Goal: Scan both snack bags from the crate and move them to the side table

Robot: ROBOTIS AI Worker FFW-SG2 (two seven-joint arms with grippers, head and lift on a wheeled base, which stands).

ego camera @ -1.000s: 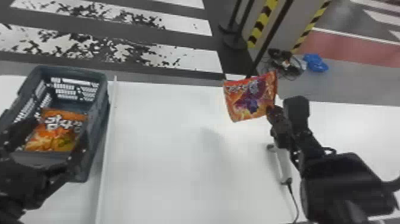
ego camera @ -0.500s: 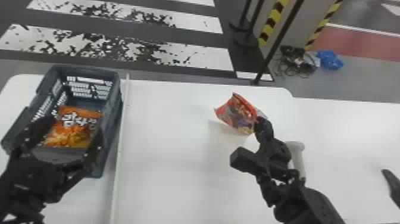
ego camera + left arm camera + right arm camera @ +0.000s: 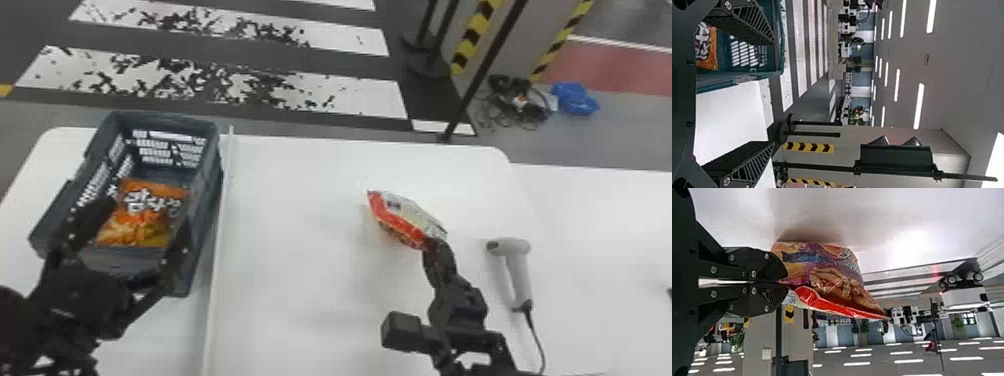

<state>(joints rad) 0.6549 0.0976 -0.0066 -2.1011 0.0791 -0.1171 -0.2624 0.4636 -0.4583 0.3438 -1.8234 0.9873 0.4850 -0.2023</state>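
White flat-topped table (image 3: 300, 300), bearing at left one dark-grey rectangular plastic crate (image 3: 212, 200) with one orange glossy snack bag (image 3: 142, 225) inside; beside crate, right, one long thin white strip (image 3: 220, 240); farther right, one red-edged glossy snack bag (image 3: 400, 217) in black right jaws (image 3: 434, 244); rightward again, one light-grey pistol-shaped plastic scanner (image 3: 517, 270).

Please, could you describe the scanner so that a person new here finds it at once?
On the white table, look to the right of the right gripper. There lies a pale grey, pistol-shaped scanner, its short head across a straight handle. Unlike the colourful snack bag in that gripper's jaws, it is plain, with a dark cable at the handle's end.
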